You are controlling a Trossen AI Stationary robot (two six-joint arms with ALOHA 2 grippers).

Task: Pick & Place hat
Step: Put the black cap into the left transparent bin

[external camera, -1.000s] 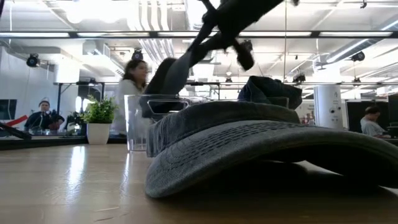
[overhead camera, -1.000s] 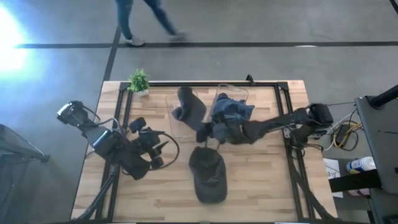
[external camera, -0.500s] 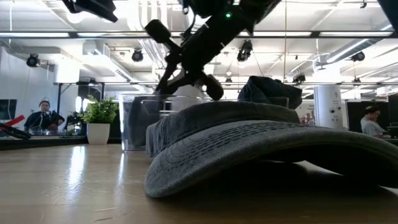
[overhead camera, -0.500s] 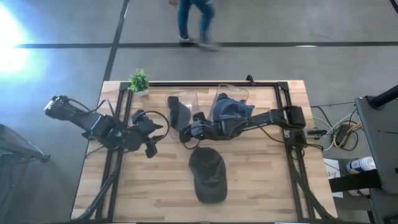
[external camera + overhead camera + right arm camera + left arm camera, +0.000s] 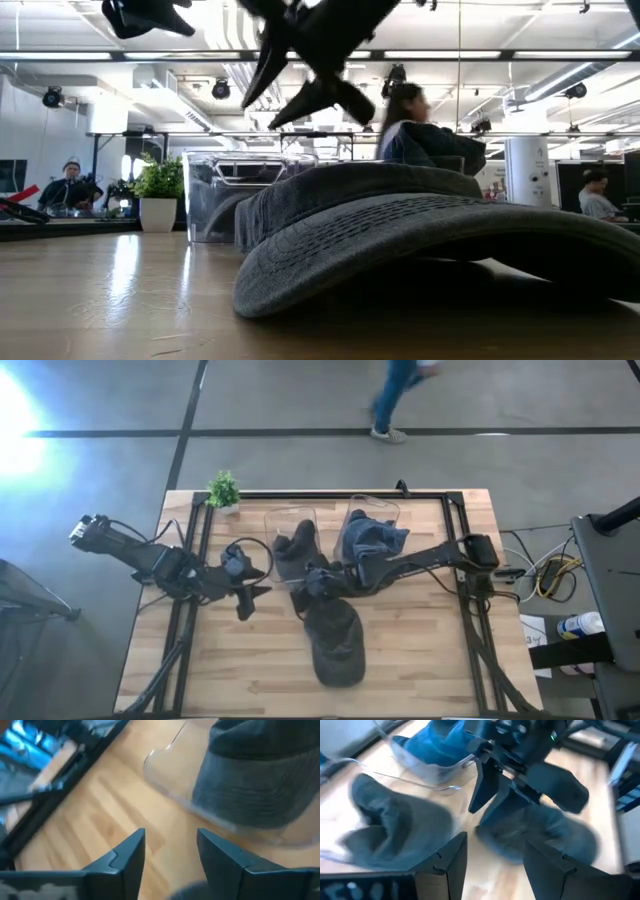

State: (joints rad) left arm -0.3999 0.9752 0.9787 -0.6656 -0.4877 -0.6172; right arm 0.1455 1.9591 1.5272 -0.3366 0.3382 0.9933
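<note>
Changing just now: the right arm [image 5: 420,565] has let the dark hat [image 5: 298,542] go into the clear bin [image 5: 272,520] and pulled back out, where a second ago it held that hat above the bin.
Meaning for the task: one hat looks placed; the grey cap [image 5: 335,640] on the worktop [image 5: 420,650] is probably next.
Right fingers [image 5: 125,860]: spread apart and empty, hanging over the bin's near edge, with the cap at their 6 o'clock in the high view.
Left fingers [image 5: 447,860]: also apart, nothing between them, waiting at 9 o'clock from the bin (that arm has sunk a little).
Dark hat: soft knit-looking cloth, slumped in a crumpled heap against the bin wall.
Grey cap: washed cotton twill by the look of it, low rounded crown, curved brim, lying flat and untouched.
Clear bin: thin, see-through plastic with a rounded rim, so light it might slide if bumped.
Second bin [image 5: 352,510]: at 3 o'clock from the first, holding a blue denim hat [image 5: 372,538], folded and floppy.
</note>
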